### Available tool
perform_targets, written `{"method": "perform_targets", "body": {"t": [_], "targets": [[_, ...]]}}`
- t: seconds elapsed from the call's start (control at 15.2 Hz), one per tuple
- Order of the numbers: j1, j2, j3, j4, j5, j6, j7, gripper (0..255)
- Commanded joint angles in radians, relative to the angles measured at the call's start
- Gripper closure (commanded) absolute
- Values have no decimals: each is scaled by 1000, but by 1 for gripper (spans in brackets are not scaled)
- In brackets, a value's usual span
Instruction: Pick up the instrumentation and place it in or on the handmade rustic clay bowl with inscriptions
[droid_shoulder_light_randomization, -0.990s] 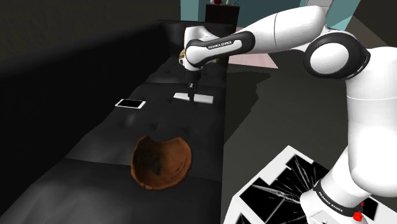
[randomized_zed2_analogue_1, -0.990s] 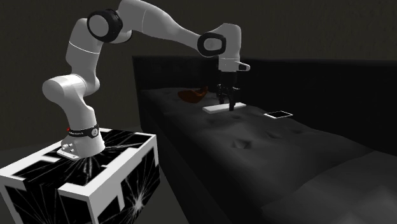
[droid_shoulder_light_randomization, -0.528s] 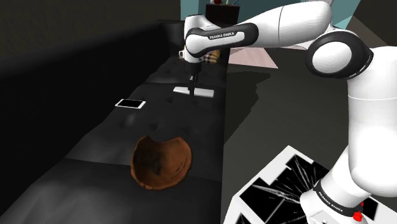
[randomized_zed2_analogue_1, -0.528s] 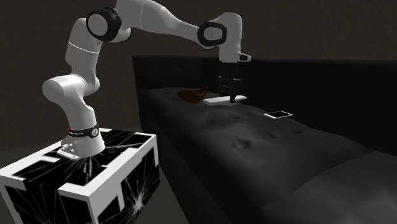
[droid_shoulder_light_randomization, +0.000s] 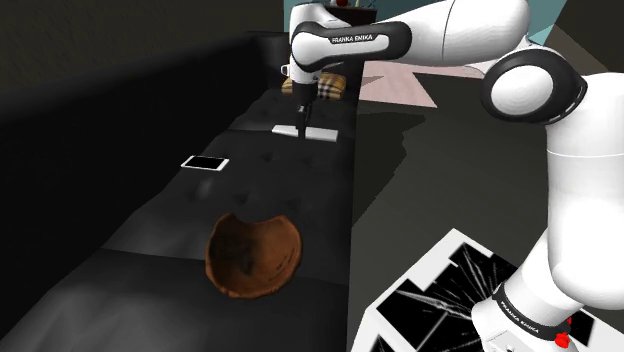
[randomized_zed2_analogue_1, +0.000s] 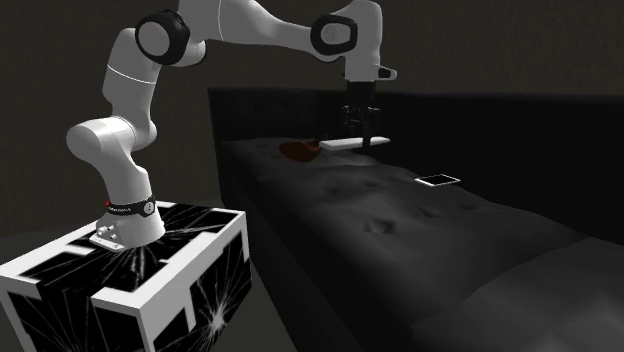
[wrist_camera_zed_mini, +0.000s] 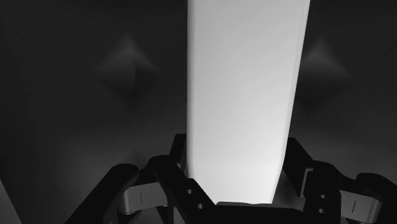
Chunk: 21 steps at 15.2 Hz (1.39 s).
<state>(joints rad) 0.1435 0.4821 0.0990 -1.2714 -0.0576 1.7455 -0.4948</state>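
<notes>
The instrumentation is a flat white bar (droid_shoulder_light_randomization: 312, 133) (randomized_zed2_analogue_1: 343, 144) (wrist_camera_zed_mini: 245, 95). My black gripper (droid_shoulder_light_randomization: 303, 124) (randomized_zed2_analogue_1: 359, 136) (wrist_camera_zed_mini: 236, 162) is shut on it, one finger on each long edge, and it hangs level a little above the dark tufted couch seat (droid_shoulder_light_randomization: 300, 190). The rough brown clay bowl (droid_shoulder_light_randomization: 254, 255) lies on the seat well nearer the shoulder camera than the gripper. In the second exterior view the bowl (randomized_zed2_analogue_1: 300, 150) sits just beyond the bar, towards that view's left.
A flat dark phone with a white rim (droid_shoulder_light_randomization: 205, 162) (randomized_zed2_analogue_1: 436, 181) lies on the seat near the couch back. A plaid cushion (droid_shoulder_light_randomization: 332, 87) sits behind the gripper. My stand (droid_shoulder_light_randomization: 440, 300) (randomized_zed2_analogue_1: 140, 270) is beside the couch's front edge.
The arm has risen, lifting the white bar off the couch seat. Bowl and phone stay where they were.
</notes>
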Motion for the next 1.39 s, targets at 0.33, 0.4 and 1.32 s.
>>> {"method": "perform_targets", "body": {"t": [0.33,0.4,1.32], "targets": [[37,-65,16,-54,0,-13,54,255],[49,-85,22,-83,0,-3,73,255],[224,-240,121,-308,-5,61,356,255]]}}
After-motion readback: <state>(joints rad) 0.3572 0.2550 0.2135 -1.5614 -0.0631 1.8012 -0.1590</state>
